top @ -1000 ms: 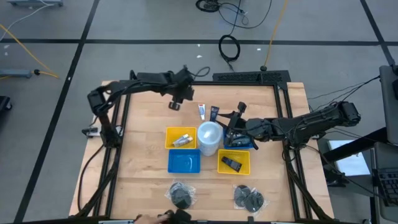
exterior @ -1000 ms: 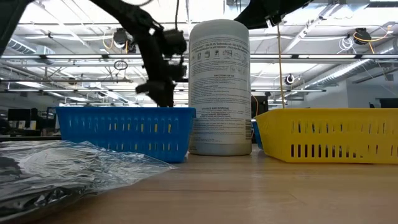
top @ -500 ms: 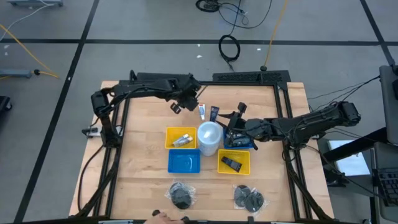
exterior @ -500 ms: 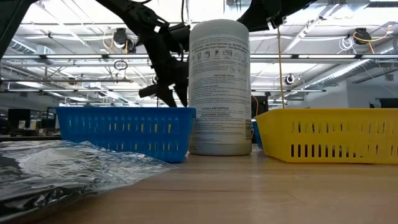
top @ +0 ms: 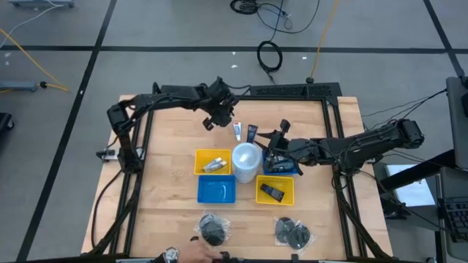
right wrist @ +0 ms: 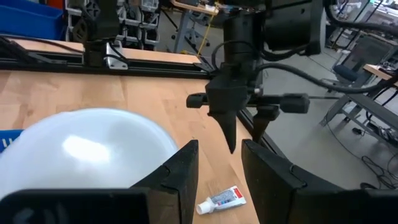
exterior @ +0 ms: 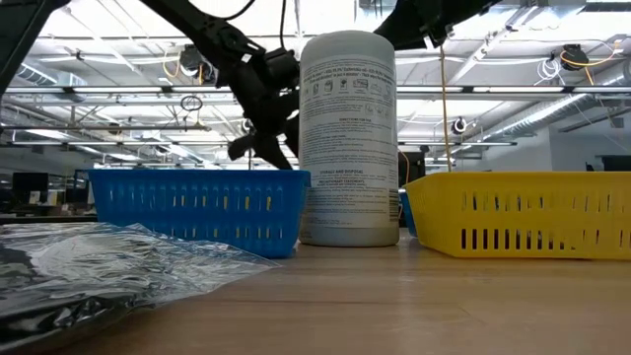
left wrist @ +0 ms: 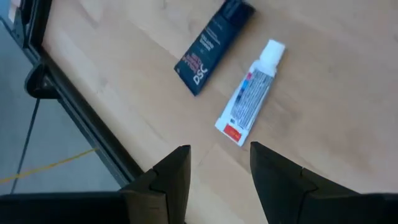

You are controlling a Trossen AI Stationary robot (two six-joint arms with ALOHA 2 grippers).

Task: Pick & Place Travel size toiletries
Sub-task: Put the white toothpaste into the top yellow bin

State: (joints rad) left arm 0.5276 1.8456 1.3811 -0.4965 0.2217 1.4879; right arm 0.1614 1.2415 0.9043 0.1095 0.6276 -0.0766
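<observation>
Clear-wrapped dark round pieces (top: 213,231) lie at the counter's (top: 168,183) near edge. Mid-counter, the right hand (top: 274,148) waits, fingers spread, empty, beside the white tub (top: 246,162). Farther back, the left hand (top: 217,117), fingers spread, hovers near a white tube (left wrist: 250,93) and dark tube (left wrist: 212,45).

From my low view the blue basket hides whatever lies beneath the left gripper, and the clear wrap (exterior: 108,271) is cut off by the edge. In my right wrist view the tub's lid (right wrist: 87,155) hides part of the table but leaves one white tube (right wrist: 220,200) in view.
</observation>
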